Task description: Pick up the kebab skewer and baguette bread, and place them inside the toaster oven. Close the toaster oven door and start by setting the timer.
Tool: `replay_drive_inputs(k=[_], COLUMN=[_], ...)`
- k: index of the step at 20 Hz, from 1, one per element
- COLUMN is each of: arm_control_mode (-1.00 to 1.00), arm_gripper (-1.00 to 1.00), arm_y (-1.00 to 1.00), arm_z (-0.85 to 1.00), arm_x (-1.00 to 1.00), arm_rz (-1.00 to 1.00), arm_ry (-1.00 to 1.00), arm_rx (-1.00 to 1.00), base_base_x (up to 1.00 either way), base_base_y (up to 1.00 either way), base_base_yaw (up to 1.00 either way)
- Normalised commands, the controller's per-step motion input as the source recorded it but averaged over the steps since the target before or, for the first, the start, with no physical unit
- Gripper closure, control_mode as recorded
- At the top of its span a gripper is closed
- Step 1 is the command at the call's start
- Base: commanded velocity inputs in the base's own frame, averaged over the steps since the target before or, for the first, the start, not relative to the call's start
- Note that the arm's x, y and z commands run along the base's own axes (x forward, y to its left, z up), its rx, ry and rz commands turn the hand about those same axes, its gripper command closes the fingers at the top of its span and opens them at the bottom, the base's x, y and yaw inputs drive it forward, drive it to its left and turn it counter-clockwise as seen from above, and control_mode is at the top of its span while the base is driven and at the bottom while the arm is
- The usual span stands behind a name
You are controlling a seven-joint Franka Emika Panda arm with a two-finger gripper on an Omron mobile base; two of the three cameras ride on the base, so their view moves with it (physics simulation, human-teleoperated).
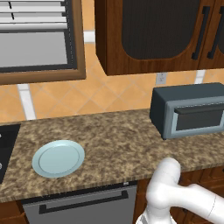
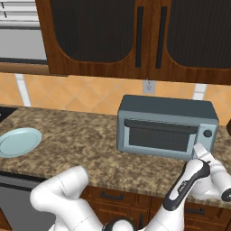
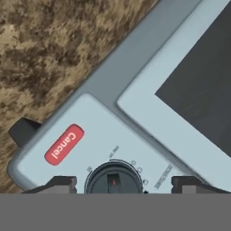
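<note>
The timer knob (image 3: 113, 179) looks small, rigid and smooth; I would pinch its round rim. The open fingers (image 3: 58, 184) stand either side, holding nothing.

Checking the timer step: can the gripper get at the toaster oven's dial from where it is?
Probably yes. In the hand view the dial sits centred between the two fingertips, jaws apart, nothing between them. The toaster oven door is closed, so it is not in the way.
</note>
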Motion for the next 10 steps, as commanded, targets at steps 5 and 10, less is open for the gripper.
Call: replay_drive_inputs(k=[5, 10], arm_control_mode=[-1.00, -1.00], arm_gripper=[1.00, 1.00], arm_y=[-0.21, 0.04], arm_z=[0.00, 0.00], arm_x=[0.13, 0.13], arm_rz=[0.00, 0.00], arm_ry=[0.00, 0.00], arm_rx=[0.00, -0.01], base_base_x=[0.00, 0.00], base_base_y=[0.00, 0.00], base_base_yaw=[0.00, 0.00])
